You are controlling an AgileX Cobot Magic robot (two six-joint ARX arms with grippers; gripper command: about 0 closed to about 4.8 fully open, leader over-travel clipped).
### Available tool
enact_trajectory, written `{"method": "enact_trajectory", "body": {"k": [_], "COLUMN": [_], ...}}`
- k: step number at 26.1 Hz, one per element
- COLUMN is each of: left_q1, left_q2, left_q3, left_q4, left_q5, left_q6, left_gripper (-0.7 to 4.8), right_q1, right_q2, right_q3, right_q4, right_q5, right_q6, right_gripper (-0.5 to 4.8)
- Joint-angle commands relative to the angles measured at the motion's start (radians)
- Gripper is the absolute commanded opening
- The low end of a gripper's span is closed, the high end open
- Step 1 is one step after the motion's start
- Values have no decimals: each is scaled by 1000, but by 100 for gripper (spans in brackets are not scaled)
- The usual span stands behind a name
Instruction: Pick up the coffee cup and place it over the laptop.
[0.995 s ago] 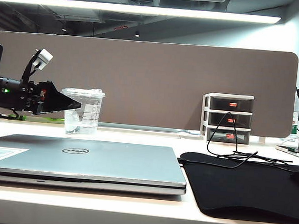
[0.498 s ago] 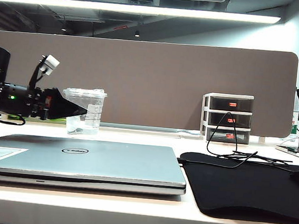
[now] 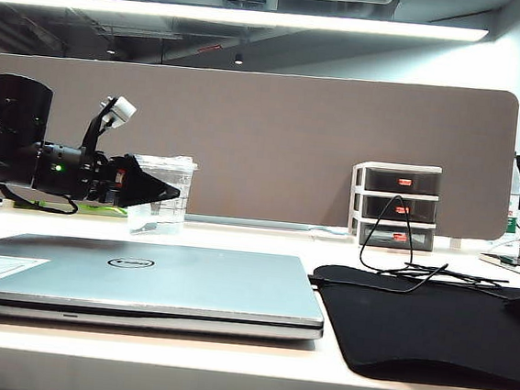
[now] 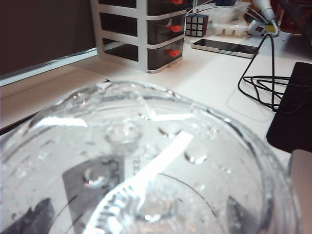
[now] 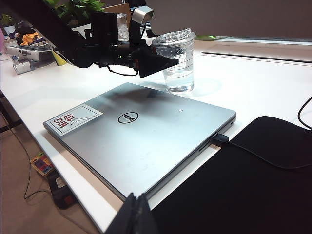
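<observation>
In the exterior view, the thin silver-grey laptop [image 3: 137,280] lies closed and flat on the white table [image 3: 224,376], with a round dark logo on its smooth metal lid and a white sticker at one corner. Behind the laptop, the coffee cup [image 3: 160,195] stands on the table. It is clear tapered plastic with a flat lid. The left gripper [image 3: 154,191], black with pointed fingers, is around the cup with the fingers spread wide at both sides. Beside the laptop lies a soft black mouse mat [image 3: 431,331], and behind it a small white drawer unit [image 3: 394,206].

In the left wrist view, the clear lid of the coffee cup [image 4: 141,165] fills the frame, round and covered with water drops. The fingers are mostly hidden here.

In the right wrist view, the cup [image 5: 178,61] is beyond the far edge of the laptop [image 5: 141,134], between the left gripper's [image 5: 161,62] dark fingers. The right gripper [image 5: 136,214] hangs over the near edge of the laptop, its two black fingers together.
</observation>
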Motion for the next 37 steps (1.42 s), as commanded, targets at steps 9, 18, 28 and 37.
{"method": "enact_trajectory", "body": {"k": [9, 18, 28, 37], "left_q1": [2, 2, 2, 2], "left_q2": [-3, -13, -117, -299], "left_q3": [2, 2, -25, -195], "left_q4": [7, 53, 65, 66], "left_q5": [-13, -6, -3, -37], "left_q6": [0, -19, -64, -61], "left_gripper": [307, 240, 241, 241], "right_q1": [0, 0, 0, 1], "right_q2": [-2, -2, -2, -2], "right_q3": [-5, -5, -5, -5], "right_q4": [10, 9, 10, 10], "right_q5": [2, 2, 2, 2], "right_q6": [-2, -2, -2, -2], "right_gripper": [-6, -6, -6, -6]}}
